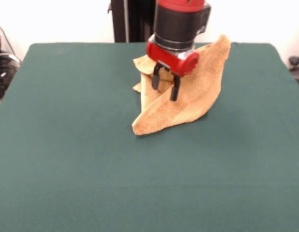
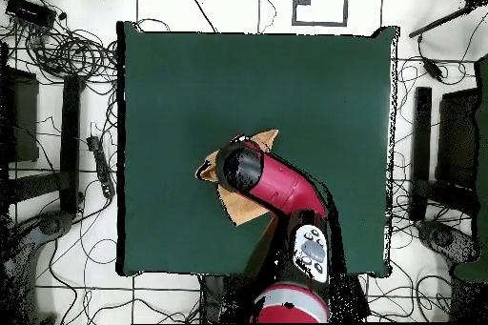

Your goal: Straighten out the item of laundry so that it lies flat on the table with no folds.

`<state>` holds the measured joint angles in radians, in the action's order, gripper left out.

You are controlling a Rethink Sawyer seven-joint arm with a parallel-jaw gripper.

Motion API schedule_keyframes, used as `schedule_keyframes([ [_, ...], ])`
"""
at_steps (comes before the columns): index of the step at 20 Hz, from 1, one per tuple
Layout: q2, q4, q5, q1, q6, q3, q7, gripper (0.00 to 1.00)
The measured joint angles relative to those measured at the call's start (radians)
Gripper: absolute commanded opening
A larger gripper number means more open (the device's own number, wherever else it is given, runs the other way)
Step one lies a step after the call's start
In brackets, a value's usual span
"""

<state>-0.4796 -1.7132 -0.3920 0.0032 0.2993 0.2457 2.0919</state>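
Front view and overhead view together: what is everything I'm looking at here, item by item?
Towel: one, orange-yellow, far middle of the table in the front view, crumpled, with one corner standing up.
Table: one, dark green top, much bigger than the towel.
Cables: many, black, on the pale floor around the table in the overhead view.
Dark equipment: several pieces, black, on the floor either side of the table.
Robot arm: one, red and black, reaching over the towel.
Gripper: one, red body with two black fingers, spread apart, just above the towel.
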Motion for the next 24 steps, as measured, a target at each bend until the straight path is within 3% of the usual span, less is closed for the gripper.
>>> schedule_keyframes([
  [10, 0.057, -0.003, 0.000, -0.059, -0.020, 0.000, 0.000, 1.00],
  [24, 0.106, -0.031, -0.018, -0.047, -0.113, -0.003, 0.000, 1.00],
])
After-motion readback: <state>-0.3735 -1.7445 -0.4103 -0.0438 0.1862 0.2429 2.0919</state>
